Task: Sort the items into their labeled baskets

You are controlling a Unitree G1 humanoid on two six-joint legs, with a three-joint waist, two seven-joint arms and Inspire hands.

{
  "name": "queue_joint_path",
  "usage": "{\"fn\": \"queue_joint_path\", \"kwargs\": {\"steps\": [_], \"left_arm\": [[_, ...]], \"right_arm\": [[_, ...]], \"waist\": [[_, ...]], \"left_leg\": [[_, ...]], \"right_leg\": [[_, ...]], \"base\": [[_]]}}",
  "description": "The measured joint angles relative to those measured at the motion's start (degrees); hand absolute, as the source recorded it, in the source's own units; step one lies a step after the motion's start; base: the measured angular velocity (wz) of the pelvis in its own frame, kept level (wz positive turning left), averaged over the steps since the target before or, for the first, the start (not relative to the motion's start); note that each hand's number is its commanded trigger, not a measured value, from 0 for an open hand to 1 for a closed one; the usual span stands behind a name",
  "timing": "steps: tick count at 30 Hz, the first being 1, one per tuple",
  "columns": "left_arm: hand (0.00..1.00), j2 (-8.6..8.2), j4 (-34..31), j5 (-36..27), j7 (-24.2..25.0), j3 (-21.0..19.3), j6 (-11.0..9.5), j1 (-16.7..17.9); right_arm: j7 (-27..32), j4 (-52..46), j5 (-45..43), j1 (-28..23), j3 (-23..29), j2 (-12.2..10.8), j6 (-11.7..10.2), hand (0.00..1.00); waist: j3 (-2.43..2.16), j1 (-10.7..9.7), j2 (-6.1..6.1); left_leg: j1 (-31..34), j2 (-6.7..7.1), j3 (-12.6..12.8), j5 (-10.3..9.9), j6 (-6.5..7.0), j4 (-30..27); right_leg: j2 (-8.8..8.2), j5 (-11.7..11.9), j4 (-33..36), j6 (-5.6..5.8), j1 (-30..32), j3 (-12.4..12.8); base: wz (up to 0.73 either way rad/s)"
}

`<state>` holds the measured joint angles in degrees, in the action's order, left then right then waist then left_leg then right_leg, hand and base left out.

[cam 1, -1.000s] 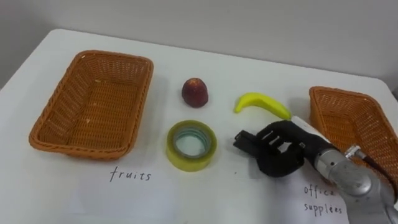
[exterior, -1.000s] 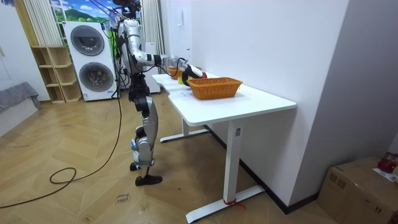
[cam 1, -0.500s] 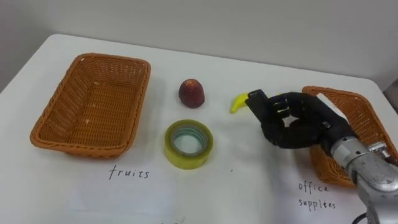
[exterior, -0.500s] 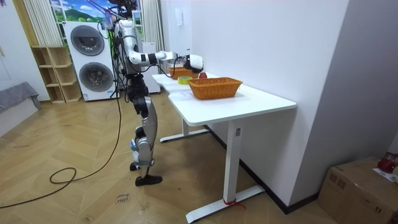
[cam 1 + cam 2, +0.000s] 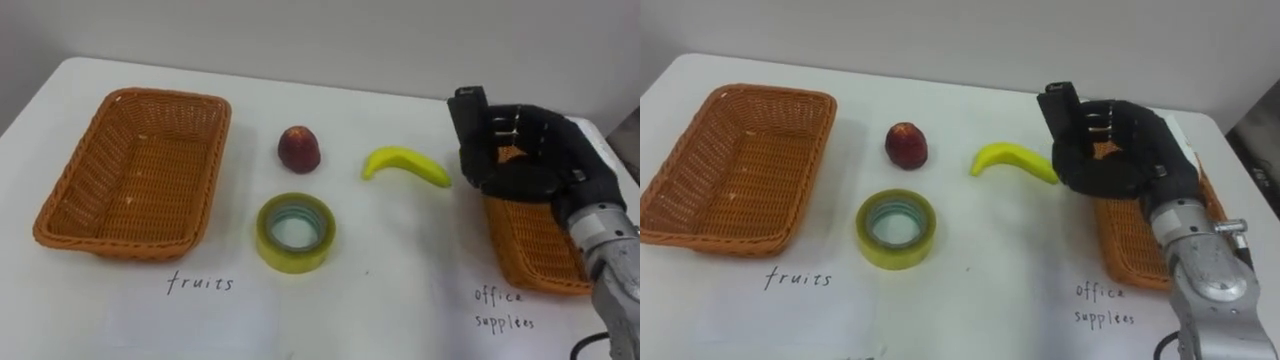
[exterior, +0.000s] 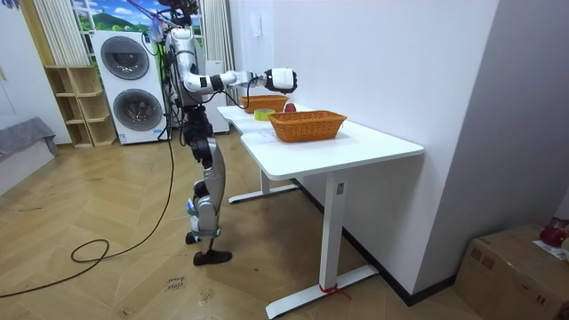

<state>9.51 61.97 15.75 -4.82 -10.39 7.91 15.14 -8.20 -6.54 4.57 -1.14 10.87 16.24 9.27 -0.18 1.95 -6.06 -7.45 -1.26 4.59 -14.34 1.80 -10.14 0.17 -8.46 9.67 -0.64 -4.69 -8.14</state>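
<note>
My right hand hangs over the left rim of the right-hand wicker basket, the one with the office supplies label. Its fingers are curled on a small black object, which sticks out at the hand's left; most of it is hidden. A yellow banana lies just left of that hand. A red peach sits at the table's middle, with a yellow tape roll in front of it. The wicker basket with the fruits label stands at the left with nothing in it.
Handwritten labels lie on the white table in front of each basket. The table's far edge runs close behind the baskets, with a wall beyond. In the room view the robot stands at the table's long side, right arm stretched over it.
My right hand has lifted off the table near the tape roll and swung right and away, still shut, to above the right basket's rim. The fruit and tape lie as before.
</note>
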Motion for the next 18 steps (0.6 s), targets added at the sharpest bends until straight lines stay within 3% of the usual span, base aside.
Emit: {"fn": "queue_joint_path", "kwargs": {"steps": [7, 12, 18], "left_arm": [[0.00, 0.04, 0.0, -0.5, 0.0, -2.9, -0.1, 0.4], [0.00, 0.02, 0.0, -0.1, 0.0, -2.9, 0.3, 1.2], [0.00, 0.08, -0.1, -0.1, 0.0, -2.8, 0.3, 1.4]], "right_arm": [[1.8, 0.0, 0.7, 0.0, 3.8, 0.1, 0.0, 1.00], [4.4, 1.4, 2.0, -0.1, 6.4, 1.8, 0.0, 1.00], [7.1, 1.9, 2.1, -0.2, 6.7, 2.1, 0.0, 1.00]], "waist": [[-0.05, -0.9, -0.10], [-0.03, -2.2, -0.28], [-0.03, -3.5, -0.32]], "left_leg": [[-0.1, 0.03, 0.1, 0.0, 0.00, -0.5], [-0.1, -0.02, 0.1, 0.0, -0.01, -0.2], [-0.1, -0.03, 0.3, 0.0, -0.02, -0.2]], "right_leg": [[-0.21, 0.0, 0.2, 0.00, -0.2, 0.1], [-0.07, 0.0, 0.3, -0.03, -0.3, 0.2], [0.05, 0.0, 0.3, -0.05, -0.1, 0.4]], "base": [[0.00], [-0.01], [-0.02]]}}
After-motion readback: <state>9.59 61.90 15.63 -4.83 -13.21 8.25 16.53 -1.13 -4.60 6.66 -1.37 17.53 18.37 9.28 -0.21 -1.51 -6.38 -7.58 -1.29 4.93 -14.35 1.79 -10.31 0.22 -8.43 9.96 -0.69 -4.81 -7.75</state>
